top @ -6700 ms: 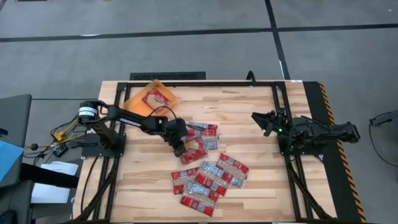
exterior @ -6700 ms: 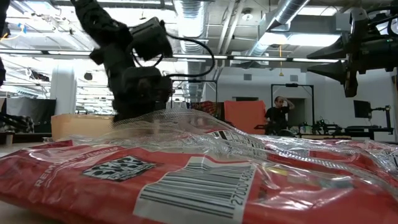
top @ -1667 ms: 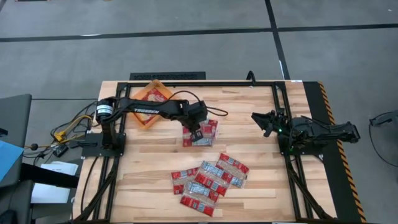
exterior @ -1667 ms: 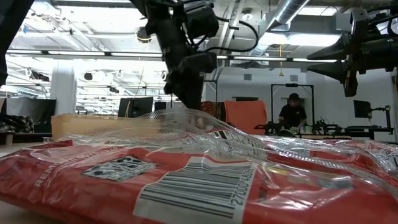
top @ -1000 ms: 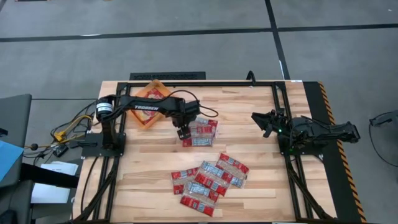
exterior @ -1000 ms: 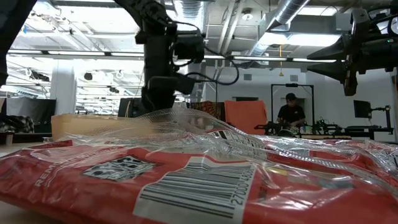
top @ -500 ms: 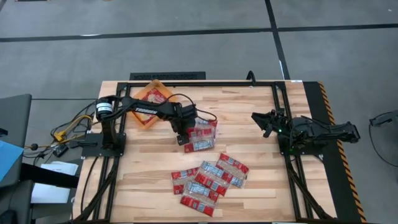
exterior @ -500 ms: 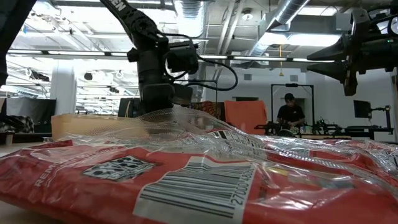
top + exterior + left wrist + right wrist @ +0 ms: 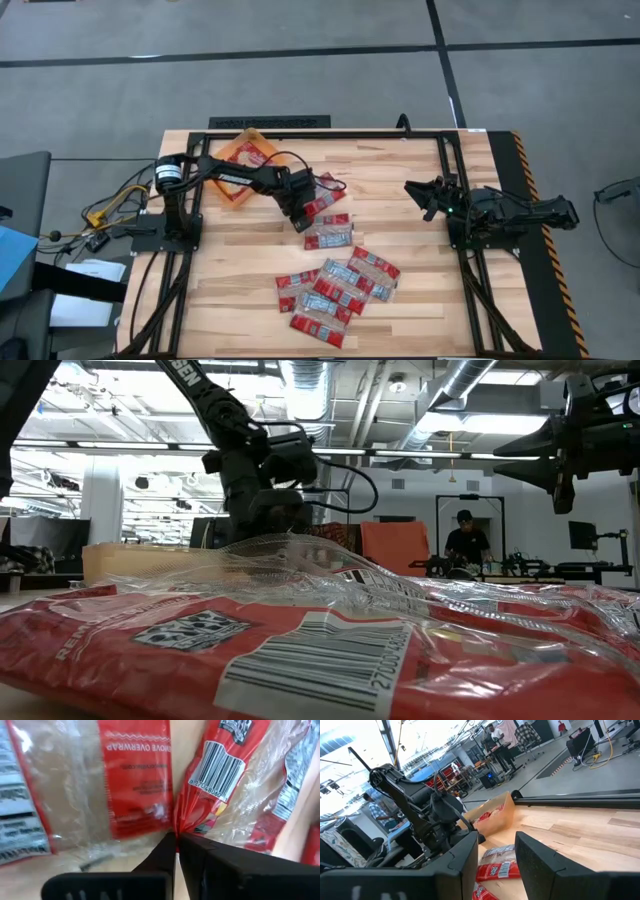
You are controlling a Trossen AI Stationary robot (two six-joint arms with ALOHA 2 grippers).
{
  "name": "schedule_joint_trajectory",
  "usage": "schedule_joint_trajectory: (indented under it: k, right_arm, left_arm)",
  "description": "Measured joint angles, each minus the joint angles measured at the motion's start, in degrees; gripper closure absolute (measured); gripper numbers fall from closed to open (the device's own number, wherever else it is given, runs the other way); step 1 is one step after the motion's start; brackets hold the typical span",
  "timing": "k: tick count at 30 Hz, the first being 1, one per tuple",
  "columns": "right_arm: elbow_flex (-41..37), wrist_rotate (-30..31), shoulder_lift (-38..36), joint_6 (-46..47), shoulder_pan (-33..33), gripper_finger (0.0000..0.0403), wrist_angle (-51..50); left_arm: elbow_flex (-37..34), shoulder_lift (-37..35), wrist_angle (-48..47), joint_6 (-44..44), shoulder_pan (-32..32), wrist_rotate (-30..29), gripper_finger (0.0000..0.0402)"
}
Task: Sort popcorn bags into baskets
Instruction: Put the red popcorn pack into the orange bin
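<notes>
Pinched tight, my left gripper [image 9: 176,838] holds the edge of one popcorn bag [image 9: 216,767], just right of the orange basket [image 9: 222,170], above the table [image 9: 400,290]. My right gripper [image 9: 420,195] waits with fingers apart at the table's right side.

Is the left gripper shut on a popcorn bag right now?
Yes. In the wrist view the left gripper has its fingers pinched together on the crimped edge of a popcorn bag.

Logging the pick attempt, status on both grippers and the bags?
Left gripper shut on popcorn bag edge, mid-table. Right gripper open, parked at right side. Bags in orange basket; pile waits near front. Path looks unobstructed.
</notes>
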Motion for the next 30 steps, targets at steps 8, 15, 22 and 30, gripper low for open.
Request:
schedule_joint_trajectory:
  k: [8,15,22,30]
  right_arm:
    - [0.0,0.0,0.0,0.4,0.0,0.0260,0.0]
    - [0.0,0.0,0.0,0.4,0.0,0.0264,0.0]
    - [0.0,0.0,0.0,0.4,0.0,0.0258,0.0]
    - [0.0,0.0,0.0,0.4,0.0,0.0262,0.0]
  left_arm:
    - [7.9,-2.0,-3.2,-1.1,0.0,2.1,0.0401]
    - [12.6,-5.5,-7.3,-2.0,0.2,-0.8,0.0401]
    - [13.5,-8.7,-11.2,0.3,0.7,-8.4,0.0401]
    - [13.6,-8.9,-15.0,2.7,3.2,-13.0,0.0401]
